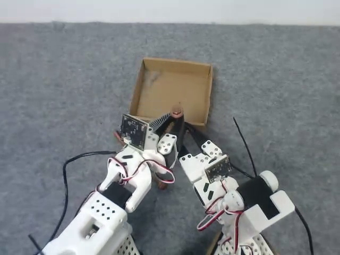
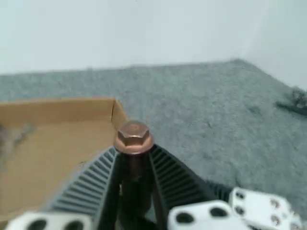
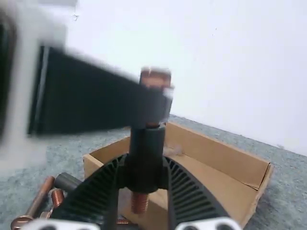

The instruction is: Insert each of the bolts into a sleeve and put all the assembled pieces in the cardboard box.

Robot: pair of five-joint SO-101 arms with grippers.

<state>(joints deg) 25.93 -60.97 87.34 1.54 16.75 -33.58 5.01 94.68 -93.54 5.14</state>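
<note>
At least 3 bolts (image 3: 154, 77) (image 3: 34, 203) (image 3: 57, 196), 2 sleeves (image 3: 146, 143) (image 3: 67, 182), 1 cardboard box (image 1: 175, 62)

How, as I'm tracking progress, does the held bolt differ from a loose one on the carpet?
The held bolt stands upright through a black sleeve, gripped by the left hand and right hand; the loose bolt lies flat on the carpet, bare and untouched. Both are copper-coloured.

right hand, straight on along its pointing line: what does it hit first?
Probably the cardboard box: its near wall lies just beyond the right hand and its sleeve. Height is unclear, so it may clear the rim.
</note>
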